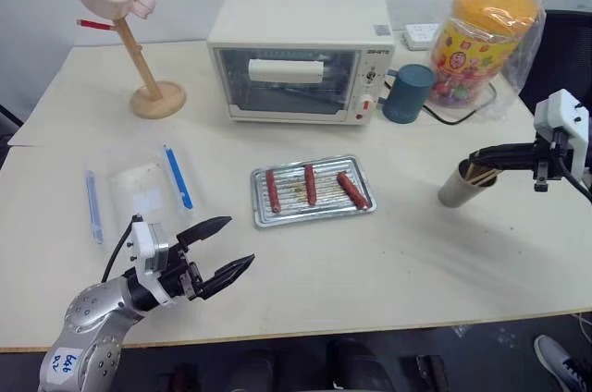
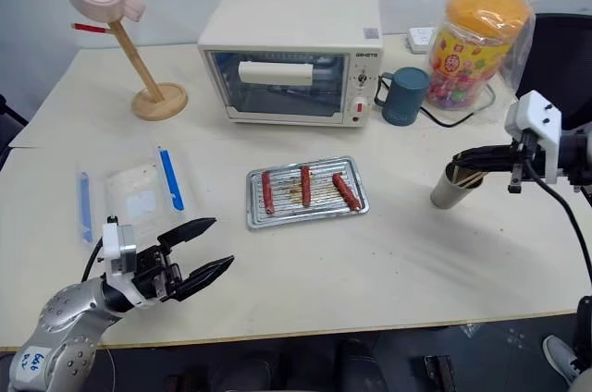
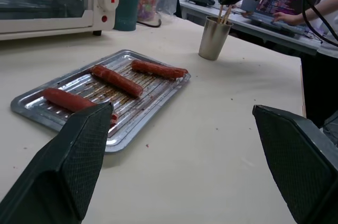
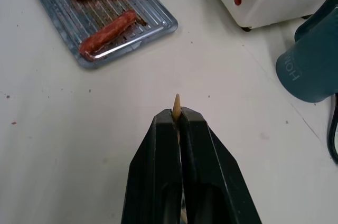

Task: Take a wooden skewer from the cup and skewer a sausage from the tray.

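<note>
The steel tray [image 1: 262, 212] lies mid-table with three sausages [image 1: 310, 185] side by side on it. To its right stands the metal cup [image 1: 459, 189] holding wooden skewers [image 3: 226, 14]. My right gripper [image 1: 474, 160] hovers just over the cup's mouth, shut on one wooden skewer whose pointed tip [image 4: 176, 102] sticks out between the fingertips in the right wrist view. Near the table's front left, my left gripper [image 1: 240, 241] is open and holds nothing, pointing toward the tray from a short distance away.
A toaster oven [image 1: 296, 55] stands behind the tray, with a teal mug [image 1: 407, 93] and a bagged candy jar [image 1: 483, 41] to its right. A wooden stand [image 1: 148, 78] is at the back left. A clear box with blue clips [image 1: 139, 190] lies left of the tray.
</note>
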Robot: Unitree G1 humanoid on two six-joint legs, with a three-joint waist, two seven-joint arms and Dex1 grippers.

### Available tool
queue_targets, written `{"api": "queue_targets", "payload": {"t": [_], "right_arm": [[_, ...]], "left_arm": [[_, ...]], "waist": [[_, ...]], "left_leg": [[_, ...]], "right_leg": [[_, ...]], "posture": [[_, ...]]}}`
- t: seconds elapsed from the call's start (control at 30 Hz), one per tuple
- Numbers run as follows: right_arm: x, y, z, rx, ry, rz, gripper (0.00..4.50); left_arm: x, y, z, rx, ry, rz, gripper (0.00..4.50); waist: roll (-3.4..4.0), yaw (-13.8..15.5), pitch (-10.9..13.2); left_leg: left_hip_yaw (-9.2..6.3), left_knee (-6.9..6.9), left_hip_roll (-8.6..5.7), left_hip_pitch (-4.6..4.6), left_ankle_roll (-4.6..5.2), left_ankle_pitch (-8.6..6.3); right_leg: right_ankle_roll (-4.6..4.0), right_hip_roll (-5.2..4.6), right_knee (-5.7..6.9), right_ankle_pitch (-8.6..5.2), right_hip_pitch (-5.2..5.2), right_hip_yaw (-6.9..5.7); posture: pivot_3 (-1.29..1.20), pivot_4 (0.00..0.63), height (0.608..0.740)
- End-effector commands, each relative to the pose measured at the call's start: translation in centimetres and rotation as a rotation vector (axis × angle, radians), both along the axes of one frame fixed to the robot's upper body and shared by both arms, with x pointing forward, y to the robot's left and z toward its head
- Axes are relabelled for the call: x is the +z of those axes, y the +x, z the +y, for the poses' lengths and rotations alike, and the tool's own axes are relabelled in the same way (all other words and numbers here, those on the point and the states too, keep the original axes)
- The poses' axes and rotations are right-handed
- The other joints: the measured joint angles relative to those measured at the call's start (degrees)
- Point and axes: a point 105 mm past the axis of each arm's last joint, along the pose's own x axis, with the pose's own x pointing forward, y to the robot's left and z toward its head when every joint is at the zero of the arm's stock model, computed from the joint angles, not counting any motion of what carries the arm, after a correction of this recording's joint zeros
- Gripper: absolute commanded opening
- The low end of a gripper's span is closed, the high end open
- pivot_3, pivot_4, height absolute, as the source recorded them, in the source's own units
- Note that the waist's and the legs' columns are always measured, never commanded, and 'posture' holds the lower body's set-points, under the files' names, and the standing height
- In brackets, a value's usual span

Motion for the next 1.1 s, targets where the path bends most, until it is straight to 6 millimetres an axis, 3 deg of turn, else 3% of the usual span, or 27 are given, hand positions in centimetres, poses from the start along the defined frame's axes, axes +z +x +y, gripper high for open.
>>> {"api": "queue_targets", "payload": {"t": [0.03,0.23,0.37,0.43,0.73,0.9,1.1], "right_arm": [[3.6,-1.2,-0.2,0.029,0.016,-0.074,0.03],[9.2,-2.4,-0.2,0.013,0.080,-0.211,0.03],[12.3,-4.3,0.8,0.044,0.184,-0.168,0.03],[13.0,-4.8,1.9,0.088,0.288,-0.127,0.03],[8.2,-4.3,9.3,0.315,0.718,0.131,0.03],[5.7,-3.7,13.1,0.374,0.972,0.236,0.03],[2.5,-4.1,16.1,0.380,1.112,0.370,0.03]], "left_arm": [[0.3,0.3,-0.3,-0.007,0.001,-0.029,4.50],[0.1,0.4,-0.2,-0.013,-0.015,-0.031,4.50],[0.2,0.9,-0.8,-0.048,-0.055,-0.008,4.50],[0.5,1.1,-1.2,-0.063,-0.067,-0.014,4.50],[2.8,1.6,-2.5,-0.119,-0.159,-0.056,4.50],[4.0,1.3,-3.6,-0.180,-0.197,-0.048,4.50],[5.2,1.2,-4.0,-0.173,-0.255,-0.066,4.50]], "waist": [[0.01,-0.07,0.00],[0.28,-0.19,0.16],[0.35,-0.05,0.19],[0.34,-0.02,0.19],[0.23,-0.01,0.19],[0.21,0.04,0.19],[0.18,0.03,0.17]], "left_leg": [[0.00,0.00,-0.01,-0.01,0.00,0.00],[0.04,0.01,-0.02,-0.18,0.00,0.00],[-0.01,-0.04,0.02,-0.18,-0.03,0.00],[0.00,-0.01,0.01,-0.22,-0.02,0.00],[0.01,0.18,0.00,-0.32,0.00,-0.01],[-0.01,0.94,-0.04,-1.00,-0.04,-0.01],[-0.06,0.99,-0.10,-1.01,-0.04,-0.01]], "right_leg": [[0.00,0.00,0.00,0.00,-0.01,0.01],[0.01,0.00,-0.01,0.01,-0.19,0.03],[0.00,0.03,0.00,0.00,-0.21,-0.01],[0.00,0.02,-0.01,0.00,-0.21,0.00],[0.05,0.00,0.17,0.03,-0.27,0.00],[0.05,-0.01,0.85,0.03,-0.97,0.00],[0.04,-0.04,0.87,0.04,-0.95,-0.01]], "posture": [[0.00,0.150,0.740],[0.00,0.150,0.740],[0.00,0.150,0.740],[0.00,0.150,0.740],[0.00,0.150,0.740],[0.00,0.150,0.740],[0.00,0.150,0.740]]}}
